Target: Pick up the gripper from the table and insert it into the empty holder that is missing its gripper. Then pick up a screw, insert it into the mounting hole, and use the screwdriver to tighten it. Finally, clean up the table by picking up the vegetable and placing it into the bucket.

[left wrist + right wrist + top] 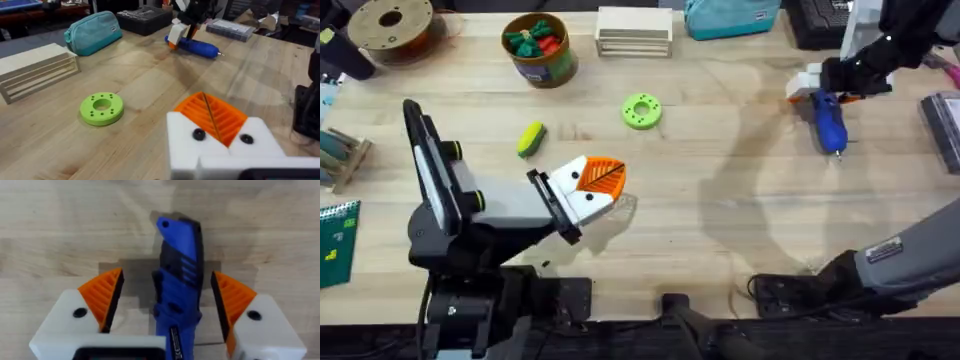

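Note:
The blue screwdriver (831,122) lies on the table at the far right. My right gripper (812,84) hovers over its rear end, open. In the right wrist view the screwdriver (178,280) runs between my orange pads (104,296), with a gap on each side. My left gripper (600,180) is low over the table's middle, and its orange pads (212,116) are pressed together, shut. The yellow vegetable (530,138) lies left of it. The olive bucket (540,62) stands at the back and holds red and green toy pieces. The loose gripper, the empty holder and the screw are out of view.
A flat green disc (641,111) lies between the two grippers. Along the back edge are a wooden rack (634,30), a teal pouch (728,18) and a filament spool (390,25). A grey box (945,125) sits at the right edge.

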